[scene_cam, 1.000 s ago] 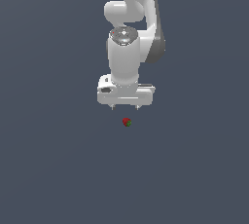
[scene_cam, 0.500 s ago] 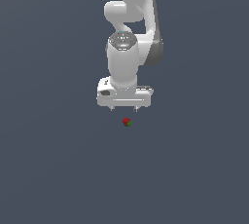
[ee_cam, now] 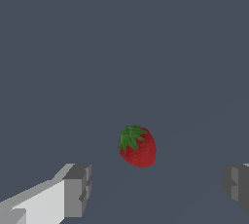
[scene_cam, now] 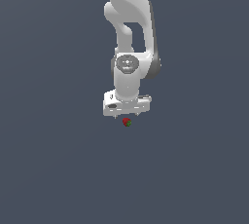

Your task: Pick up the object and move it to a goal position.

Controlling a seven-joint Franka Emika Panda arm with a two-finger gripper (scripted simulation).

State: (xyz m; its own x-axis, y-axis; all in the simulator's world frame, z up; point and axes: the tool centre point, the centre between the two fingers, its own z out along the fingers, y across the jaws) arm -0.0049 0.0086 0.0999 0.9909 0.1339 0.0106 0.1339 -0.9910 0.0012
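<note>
The object (scene_cam: 127, 122) is a tiny red strawberry with a green leafy cap, lying on the flat grey ground. In the exterior view my white gripper (scene_cam: 127, 116) hangs right over it, its body almost touching the berry's top edge in the picture. The wrist view shows the object (ee_cam: 137, 145) large, with both grey fingertips (ee_cam: 78, 190) far apart on either side of it and not touching it. My gripper (ee_cam: 158, 189) is open and holds nothing.
A plain dark grey ground (scene_cam: 58, 169) fills both views. The white arm (scene_cam: 130, 28) rises from the gripper toward the top of the exterior view. No other objects show.
The gripper has come down toward the strawberry over the last second, closing the gap seen in the exterior view. The strawberry has stayed where it was.
</note>
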